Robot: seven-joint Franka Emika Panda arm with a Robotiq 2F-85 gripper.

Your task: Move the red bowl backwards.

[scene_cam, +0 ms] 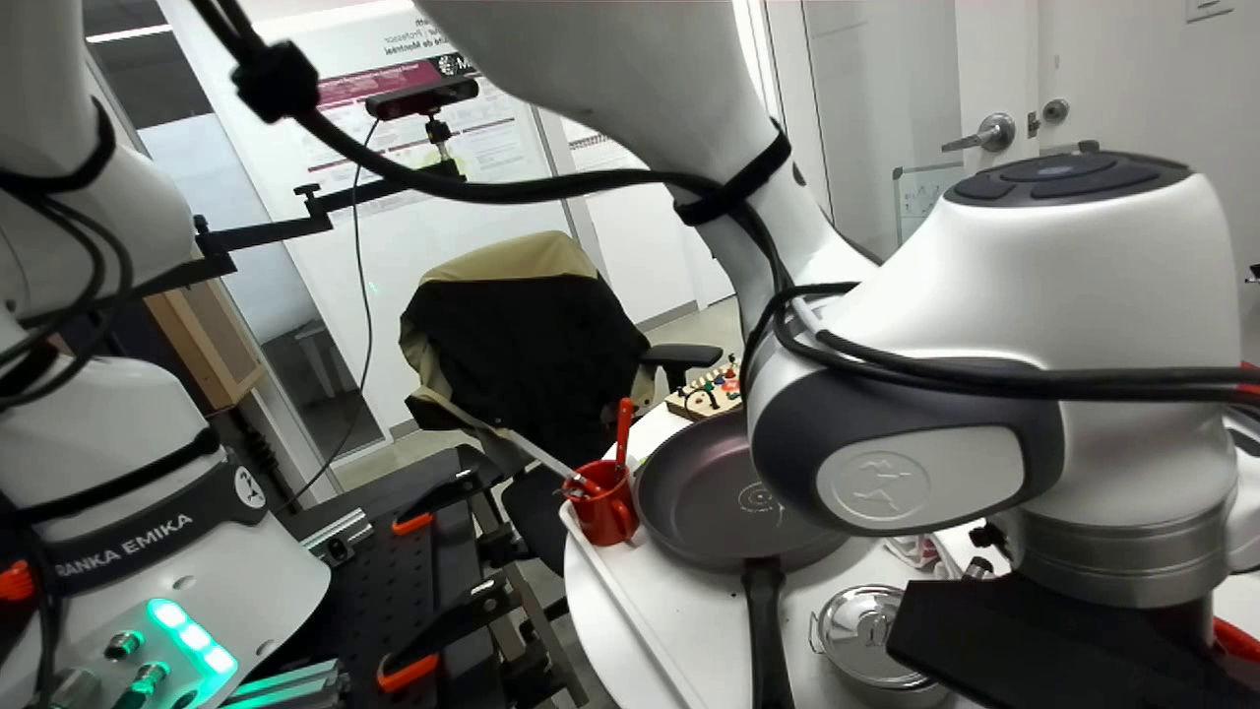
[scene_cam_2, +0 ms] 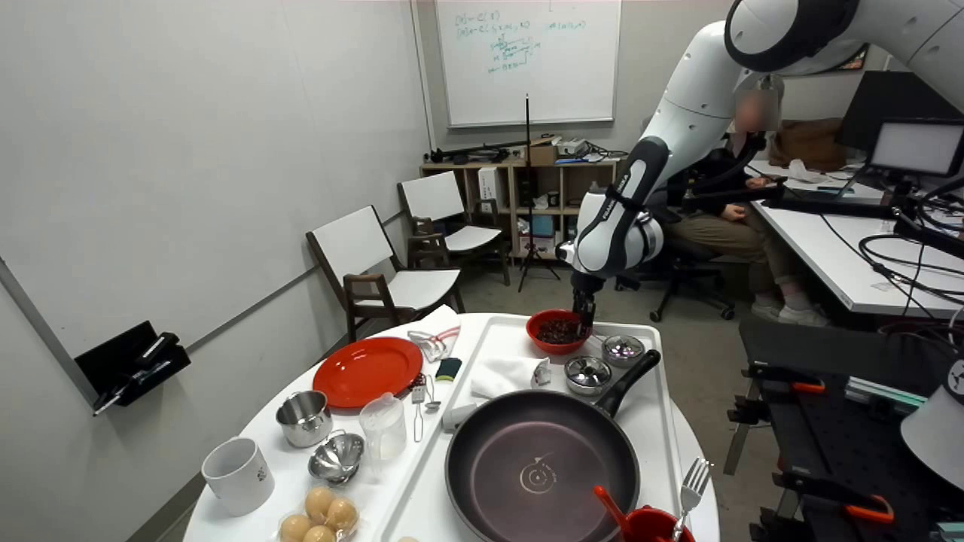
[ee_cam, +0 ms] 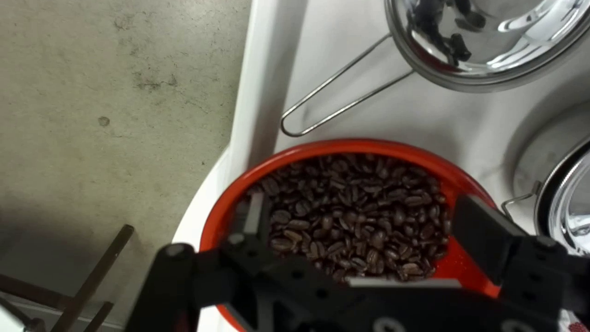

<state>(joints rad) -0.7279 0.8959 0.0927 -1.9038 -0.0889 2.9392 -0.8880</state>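
Observation:
The red bowl [scene_cam_2: 553, 348] stands at the far end of the white tray, filled with dark brown beans. In the wrist view its rim [ee_cam: 359, 146] fills the lower middle, near the tray's edge. My gripper [ee_cam: 366, 226] is open, its fingers wide apart over the bowl and inside the rim's outline, with no bowl wall pinched between them. Whether the fingers touch the bowl or beans I cannot tell. In an exterior view my gripper [scene_cam_2: 584, 320] points down at the bowl's right side. In an exterior view the arm hides the bowl and fingertips.
Two lidded metal pots [scene_cam_2: 587, 374] [scene_cam_2: 623, 350] stand beside the bowl; a wire handle [ee_cam: 341, 74] reaches close to its rim. A white cloth [scene_cam_2: 501, 376] and a black frying pan [scene_cam_2: 538, 470] lie on the tray [scene_cam_2: 666, 391]. A red plate [scene_cam_2: 369, 373] lies beside the tray.

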